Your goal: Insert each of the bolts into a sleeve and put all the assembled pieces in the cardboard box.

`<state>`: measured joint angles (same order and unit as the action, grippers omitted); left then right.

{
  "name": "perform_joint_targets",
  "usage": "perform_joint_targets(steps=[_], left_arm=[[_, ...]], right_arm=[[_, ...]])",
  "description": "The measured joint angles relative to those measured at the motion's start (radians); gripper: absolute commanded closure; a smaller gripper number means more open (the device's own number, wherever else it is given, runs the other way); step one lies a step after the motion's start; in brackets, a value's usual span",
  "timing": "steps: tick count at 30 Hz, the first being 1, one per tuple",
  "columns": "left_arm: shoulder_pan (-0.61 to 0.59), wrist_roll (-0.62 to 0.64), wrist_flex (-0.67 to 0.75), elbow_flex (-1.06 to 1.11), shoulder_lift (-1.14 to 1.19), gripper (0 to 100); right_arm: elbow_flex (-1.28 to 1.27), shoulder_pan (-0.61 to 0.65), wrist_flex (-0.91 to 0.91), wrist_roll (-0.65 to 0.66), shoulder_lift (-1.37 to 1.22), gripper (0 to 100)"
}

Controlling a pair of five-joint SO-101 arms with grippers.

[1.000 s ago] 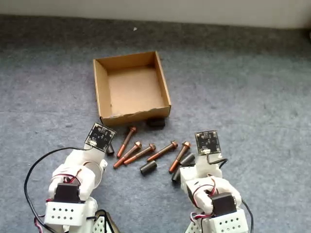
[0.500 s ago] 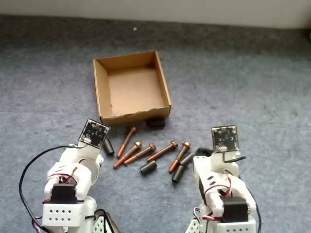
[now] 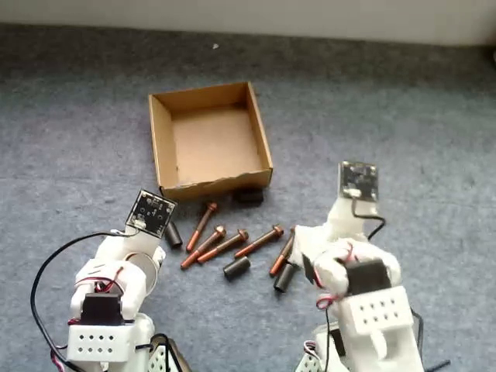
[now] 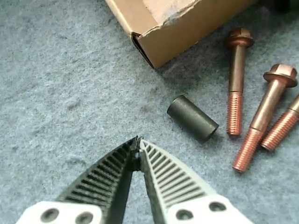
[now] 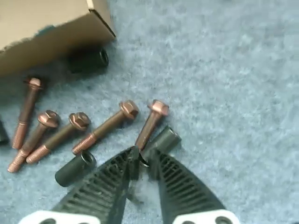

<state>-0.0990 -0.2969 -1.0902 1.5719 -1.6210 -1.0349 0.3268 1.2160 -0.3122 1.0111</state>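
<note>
**Jaws hover over loose bolts and sleeves, gripping nothing**

The left jaws are closed tip to tip and hold nothing. In the left wrist view they point at bare carpet just short of a dark sleeve [image 4: 192,118] that lies on its side. That sleeve lies between the near corner of the cardboard box [image 4: 187,32] and a copper bolt [image 4: 236,88]. The right jaws are parted by only a thin slit and hold nothing that can be made out. Their tips sit at the threaded end of the rightmost bolt [image 5: 150,122], just beside another sleeve [image 5: 162,140].

From above, the left arm [image 3: 116,279] sits folded low at the near left, its wrist aimed toward the box's front left corner. The right arm [image 3: 349,271] stands taller, with its wrist leaning forward over the right end of the bolt row.

Five bolts lie fanned on the grey carpet [image 3: 418,124] in front of the box, heads toward it, none inside a sleeve. A third sleeve [image 3: 249,196] rests against the box's front wall, and a fourth [image 3: 236,268] lies near the bolt tips. The box is open-topped with nothing in it.
</note>
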Motion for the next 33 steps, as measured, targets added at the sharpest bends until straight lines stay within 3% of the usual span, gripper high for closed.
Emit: perform_joint_targets(steps=[4, 15, 21, 33], left_arm=[[0.000, 0.000, 0.000, 0.000, 0.000, 98], [0.000, 0.000, 0.000, 0.000, 0.000, 98], [0.000, 0.000, 0.008, 0.012, 0.000, 98], [0.000, 0.000, 0.123, 0.084, 0.000, 98]], right_arm=[[0.021, 0.038, 0.000, -0.080, -0.176, 72.4], [0.017, 0.103, -0.089, -0.238, -0.232, 72.4], [-0.014, 0.103, -0.199, -0.252, -0.322, 72.4], [-0.012, 0.048, -0.233, -0.252, -0.549, 72.4]])
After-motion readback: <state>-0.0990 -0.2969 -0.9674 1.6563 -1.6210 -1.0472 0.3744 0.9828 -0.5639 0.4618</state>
